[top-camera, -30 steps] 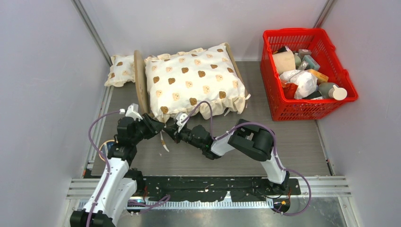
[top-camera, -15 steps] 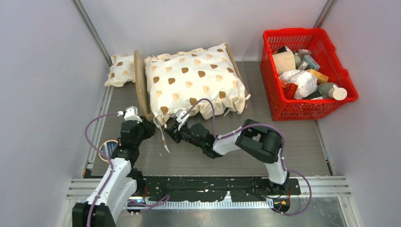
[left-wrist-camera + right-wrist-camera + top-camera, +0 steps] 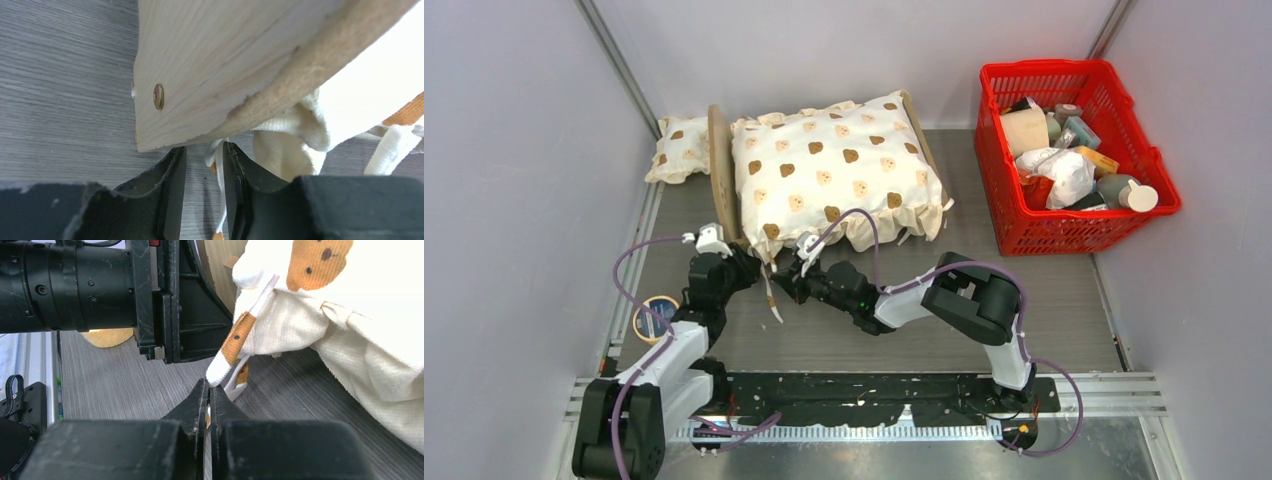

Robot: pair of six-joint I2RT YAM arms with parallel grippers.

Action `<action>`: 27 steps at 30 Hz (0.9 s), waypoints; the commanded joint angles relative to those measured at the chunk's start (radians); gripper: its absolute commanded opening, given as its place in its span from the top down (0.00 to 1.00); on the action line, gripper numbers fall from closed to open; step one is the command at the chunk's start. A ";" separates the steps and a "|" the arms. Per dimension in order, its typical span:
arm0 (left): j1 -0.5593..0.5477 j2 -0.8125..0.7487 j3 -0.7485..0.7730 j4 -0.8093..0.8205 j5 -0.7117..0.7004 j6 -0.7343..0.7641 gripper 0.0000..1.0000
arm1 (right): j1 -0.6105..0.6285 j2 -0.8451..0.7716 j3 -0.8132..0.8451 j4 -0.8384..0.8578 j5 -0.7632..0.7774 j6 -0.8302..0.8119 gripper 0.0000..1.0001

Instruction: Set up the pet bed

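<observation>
Two tools are meeting at the near left corner of the pet bed (image 3: pixel 720 180), which is sitting at the back left of the desk (image 3: pixel 1044 300) with the bear-print cushion (image 3: pixel 834 170) covering its base. The left tool (image 3: pixel 202 152) is hovering just below the wooden corner with its jaws standing apart, a white tie strip (image 3: pixel 218 165) hanging loose between them. The right tool (image 3: pixel 207 385) is pressing its jaws together on a cushion tie (image 3: pixel 239 335) with an orange band. A small pillow (image 3: pixel 676 148) is resting beyond the headboard, and a red basket (image 3: pixel 1049 235) of items is standing at the right.
</observation>
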 commanded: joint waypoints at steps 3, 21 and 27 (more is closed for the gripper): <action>-0.002 0.048 0.011 0.195 0.007 0.014 0.69 | 0.005 -0.025 -0.002 0.064 -0.012 0.010 0.95; -0.013 -0.232 -0.056 -0.070 -0.075 -0.087 1.00 | -0.015 -0.024 0.196 -0.365 -0.153 -0.170 0.95; -0.013 -0.286 -0.061 -0.125 -0.059 -0.066 1.00 | -0.033 0.012 0.298 -0.540 -0.157 -0.167 0.95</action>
